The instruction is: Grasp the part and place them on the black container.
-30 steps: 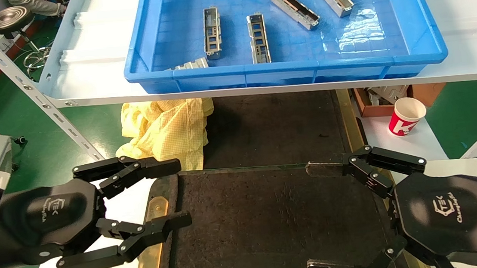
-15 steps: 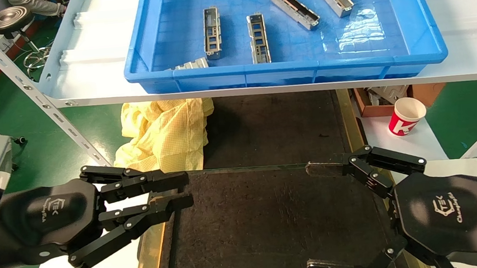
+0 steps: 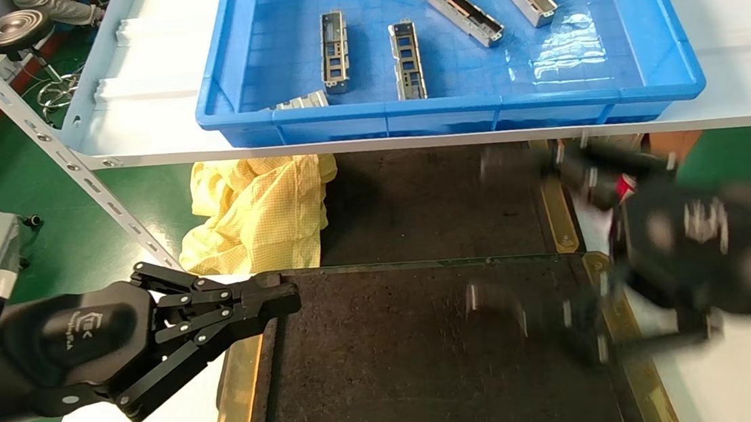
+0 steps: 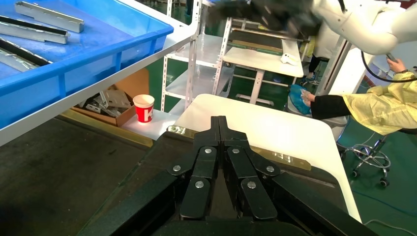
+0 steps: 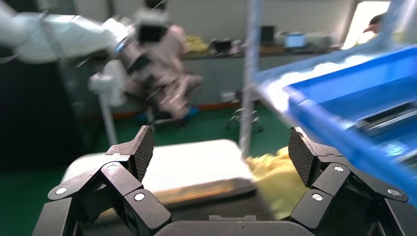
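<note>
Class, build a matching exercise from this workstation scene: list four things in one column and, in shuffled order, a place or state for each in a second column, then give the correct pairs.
Things
1. left gripper
2. right gripper
3. blue crate
4. paper cup

Places or states
A. red and white, on the low white surface beside the black container
B. fingers pressed together, over the container's far-left corner
C. on the upper white shelf, holding metal parts
D. fingers spread wide, nothing between them

Pairs: 1-B, 2-D, 3-C, 4-A
</note>
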You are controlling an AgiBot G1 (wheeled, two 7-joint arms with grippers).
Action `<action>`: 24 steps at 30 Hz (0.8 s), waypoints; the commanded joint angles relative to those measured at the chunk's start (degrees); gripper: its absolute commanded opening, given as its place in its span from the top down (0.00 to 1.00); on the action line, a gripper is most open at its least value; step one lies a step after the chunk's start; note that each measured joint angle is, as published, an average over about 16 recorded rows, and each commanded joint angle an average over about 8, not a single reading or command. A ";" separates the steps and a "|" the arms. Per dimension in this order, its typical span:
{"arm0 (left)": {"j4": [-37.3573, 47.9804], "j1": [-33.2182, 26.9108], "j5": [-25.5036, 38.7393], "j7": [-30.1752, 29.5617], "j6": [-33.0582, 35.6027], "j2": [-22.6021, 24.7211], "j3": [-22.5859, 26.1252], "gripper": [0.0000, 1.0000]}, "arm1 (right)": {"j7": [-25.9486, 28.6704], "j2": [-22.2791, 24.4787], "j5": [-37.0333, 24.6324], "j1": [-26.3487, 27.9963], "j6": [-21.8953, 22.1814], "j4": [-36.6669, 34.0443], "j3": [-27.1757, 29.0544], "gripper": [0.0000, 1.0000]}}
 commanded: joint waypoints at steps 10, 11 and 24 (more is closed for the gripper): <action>0.00 0.00 0.00 0.00 0.00 0.00 0.00 1.00 | 4.93 -5.76 -9.54 16.71 7.64 -10.01 -3.60 0.00; 0.00 0.00 0.00 0.00 0.00 0.00 0.00 1.00 | 5.03 -6.48 -10.52 18.37 8.05 -11.96 -4.01 0.00; 0.00 0.00 0.00 0.00 0.00 0.00 0.00 1.00 | -0.05 -16.44 -23.44 36.56 11.75 -39.93 -10.38 0.00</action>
